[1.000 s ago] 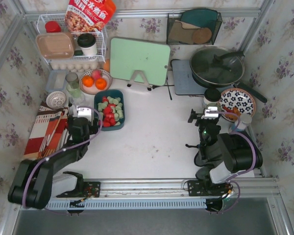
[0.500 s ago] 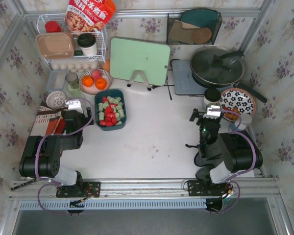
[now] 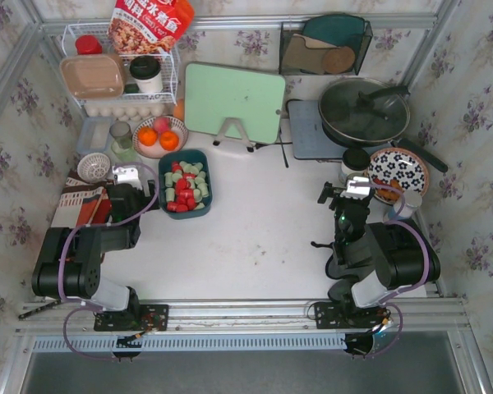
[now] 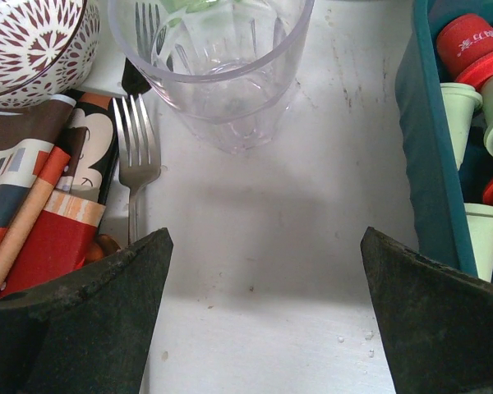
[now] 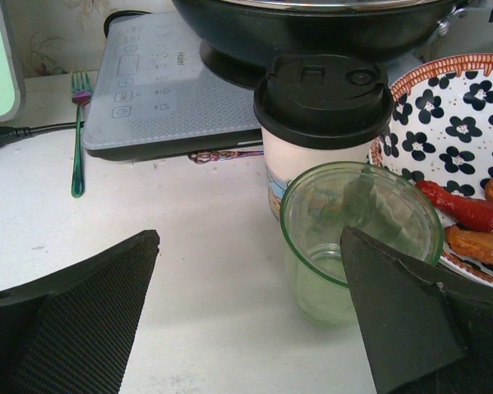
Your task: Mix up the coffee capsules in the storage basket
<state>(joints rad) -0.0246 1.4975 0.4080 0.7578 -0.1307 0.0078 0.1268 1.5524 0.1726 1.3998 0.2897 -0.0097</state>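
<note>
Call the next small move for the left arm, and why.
Probably swing the left hand rightward over the storage basket, then lower it into the coffee capsules. The hand is open and empty, above bare table just left of the basket wall, with a glass ahead. The reds sit mostly clumped at the basket's near end and the greens farther back. The right hand is far off.

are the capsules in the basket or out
In: the coffee capsules all lie inside the storage basket; none seen outside it.
</note>
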